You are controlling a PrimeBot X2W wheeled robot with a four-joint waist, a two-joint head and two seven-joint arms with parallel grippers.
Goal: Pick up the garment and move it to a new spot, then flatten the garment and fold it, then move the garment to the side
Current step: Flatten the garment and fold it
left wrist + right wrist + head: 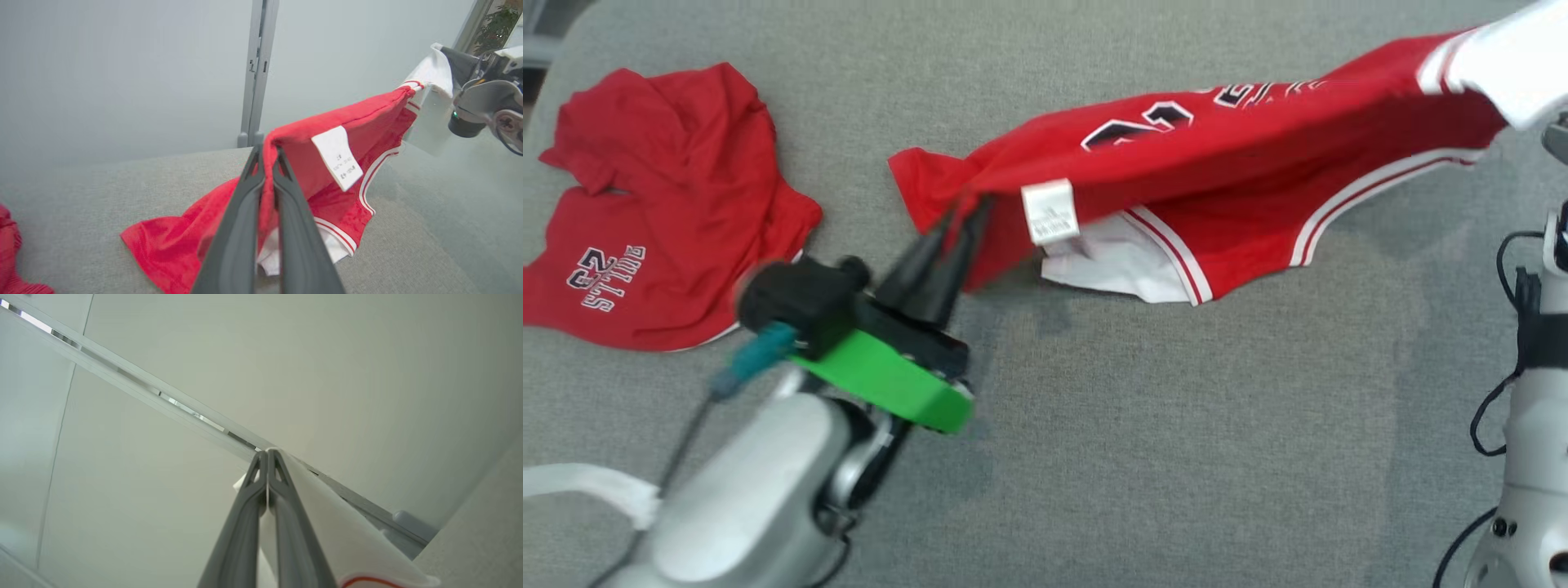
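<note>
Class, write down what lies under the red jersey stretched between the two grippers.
Under the jersey you see grey upholstery and one of its white sleeves lying there. The patch directly beneath the cloth is covered, so anything there cannot be told.

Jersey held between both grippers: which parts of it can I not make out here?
- Number and lettering on the jersey, head view: folds hide part.
- Print on the label, left wrist view: too small to read.
- The jersey beyond the right gripper, right wrist view: cut off by the bottom edge.
</note>
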